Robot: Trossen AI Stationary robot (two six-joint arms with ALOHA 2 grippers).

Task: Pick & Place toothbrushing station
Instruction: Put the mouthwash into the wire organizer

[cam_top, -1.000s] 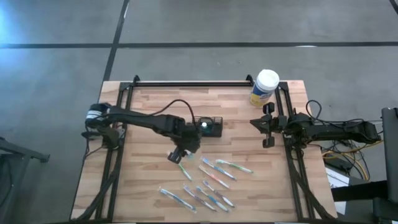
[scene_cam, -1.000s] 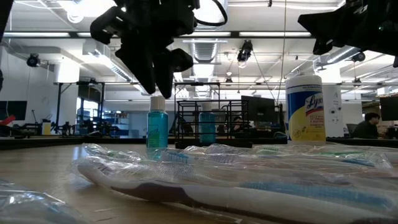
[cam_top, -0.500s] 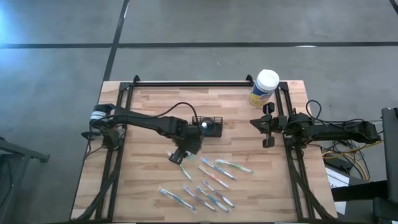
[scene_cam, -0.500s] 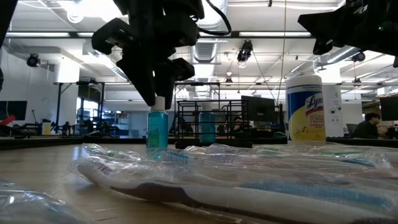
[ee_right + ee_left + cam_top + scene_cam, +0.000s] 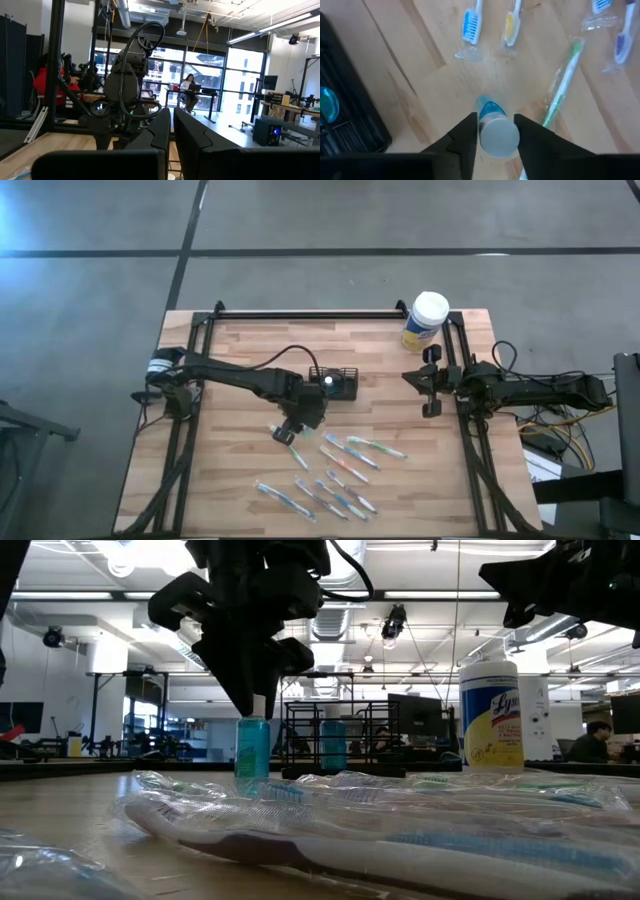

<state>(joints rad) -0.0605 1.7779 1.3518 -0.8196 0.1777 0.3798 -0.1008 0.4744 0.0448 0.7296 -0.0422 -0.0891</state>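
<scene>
Hanging just in front of the black wire-mesh caddy, the left claw straddles the white cap of a small teal bottle, one finger on each side of the cap; whether the pads actually press it cannot be told. That bottle stands upright on the wooden worktop, just beside the caddy's near side. The caddy itself sits near the middle of the worktop, and a second teal bottle stands inside one of its compartments. Wrapped toothbrushes lie scattered flat beyond the standing bottle, on the side away from the caddy, a green-handled one lying closest to it. A white-lidded round canister with a yellow label stands well apart from the caddy, toward the worktop's far right corner. The right claw waits off to the caddy's right, near the worktop's edge, its fingers closed together on nothing.
</scene>
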